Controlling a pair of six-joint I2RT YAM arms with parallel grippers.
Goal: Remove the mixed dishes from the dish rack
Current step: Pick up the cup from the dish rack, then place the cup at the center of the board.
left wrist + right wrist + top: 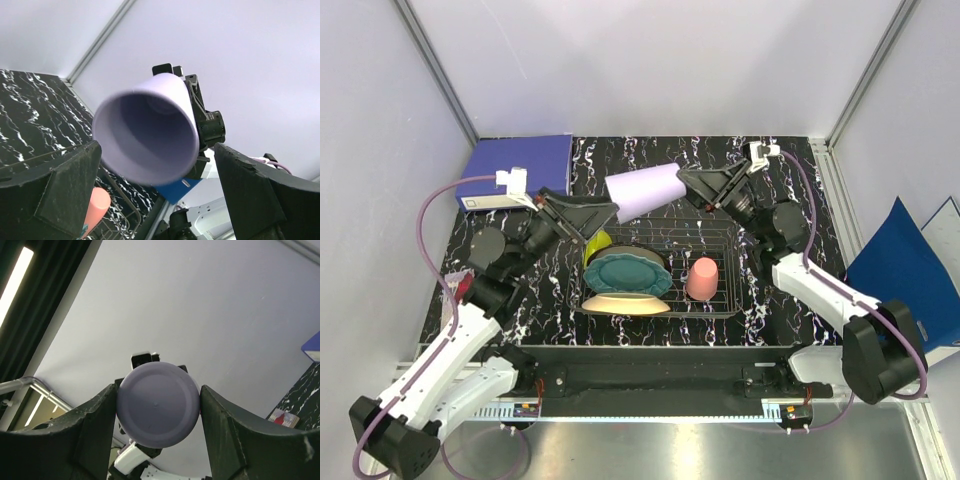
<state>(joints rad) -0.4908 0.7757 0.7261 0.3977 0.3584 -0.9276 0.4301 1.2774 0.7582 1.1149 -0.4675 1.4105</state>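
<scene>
The lavender cup (pixel 645 190) lies on its side in the air above the back of the dish rack (pixel 724 236). My right gripper (pixel 684 182) is shut on its base (pixel 159 405), with both fingers pressing its sides. My left gripper (pixel 612 211) is open at the cup's mouth (pixel 145 142), with the rim between its fingers and a gap on the right side. In the rack are the teal scalloped plate (pixel 630 272), the cream bowl (pixel 625 303) under it, the yellow-green bowl (pixel 597 243) and the upside-down salmon-pink piece (pixel 702 278), which also shows in the left wrist view (pixel 97 207).
A blue ring binder (pixel 520 160) lies at the table's back left. A dark blue folder (pixel 900 262) sits off the table to the right. White walls enclose the back and sides. The rack's wire corner (pixel 125 212) shows below the cup.
</scene>
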